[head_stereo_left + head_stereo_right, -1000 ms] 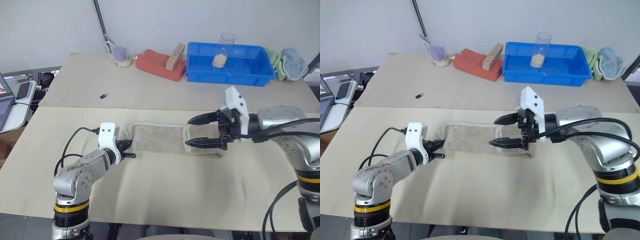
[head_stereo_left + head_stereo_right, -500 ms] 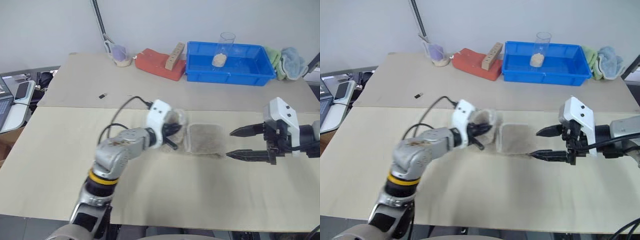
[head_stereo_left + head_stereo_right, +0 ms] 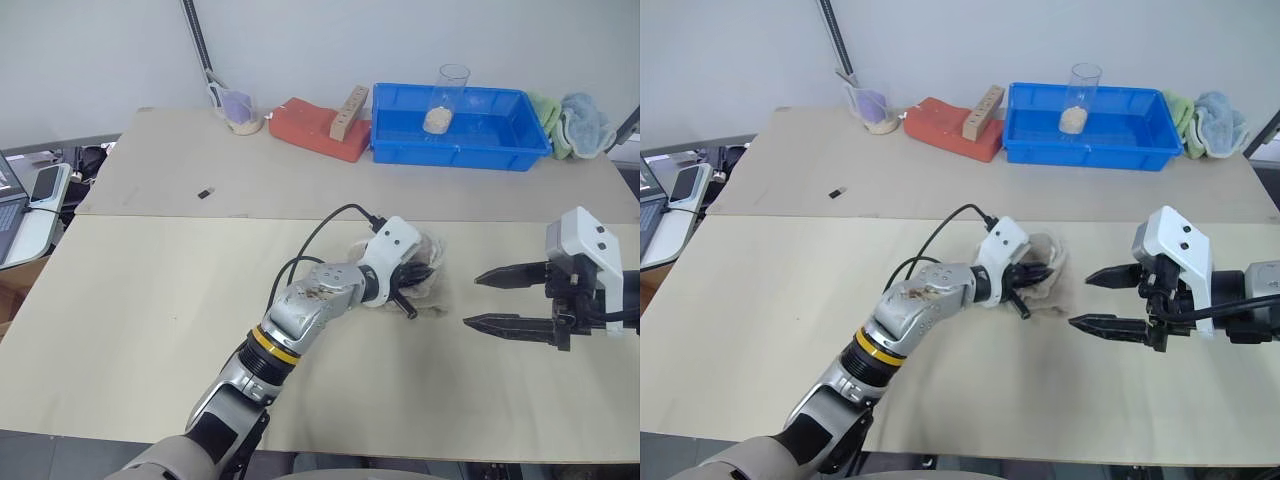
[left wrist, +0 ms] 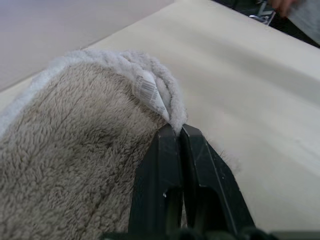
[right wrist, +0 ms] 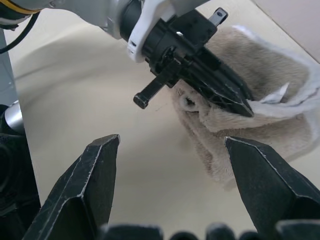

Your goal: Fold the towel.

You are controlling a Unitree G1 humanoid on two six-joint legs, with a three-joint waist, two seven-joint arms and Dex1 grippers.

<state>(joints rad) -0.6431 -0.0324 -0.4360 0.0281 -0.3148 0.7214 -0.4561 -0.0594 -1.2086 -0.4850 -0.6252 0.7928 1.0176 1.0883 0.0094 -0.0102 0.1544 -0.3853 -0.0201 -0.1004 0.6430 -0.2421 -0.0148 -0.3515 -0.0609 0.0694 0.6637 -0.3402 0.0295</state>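
The beige-grey towel [image 3: 432, 296] lies bunched and doubled over near the middle of the front table. My left gripper [image 3: 422, 273] reaches across from the left and rests over the pile, shut on a white-stitched corner of it. In the left wrist view the small white tag [image 4: 150, 92] sits just above the closed fingertips [image 4: 172, 140], with terry cloth [image 4: 70, 170] beside them. My right gripper [image 3: 485, 300] hovers to the right of the towel, open, with nothing between its fingers [image 5: 95, 170]. The right wrist view looks at my left gripper [image 5: 244, 106] on the towel [image 5: 272, 70].
At the back stand a blue bin [image 3: 500, 140] holding a glass [image 3: 453, 92], a red block [image 3: 318, 130] with a wooden piece [image 3: 350, 110], a cup [image 3: 240, 110], and green and blue cloths [image 3: 575, 122]. A small black item [image 3: 206, 191] lies at left.
My left gripper has carried the towel's left end to the right, over the right part. My right gripper has drawn back to the right, still open.
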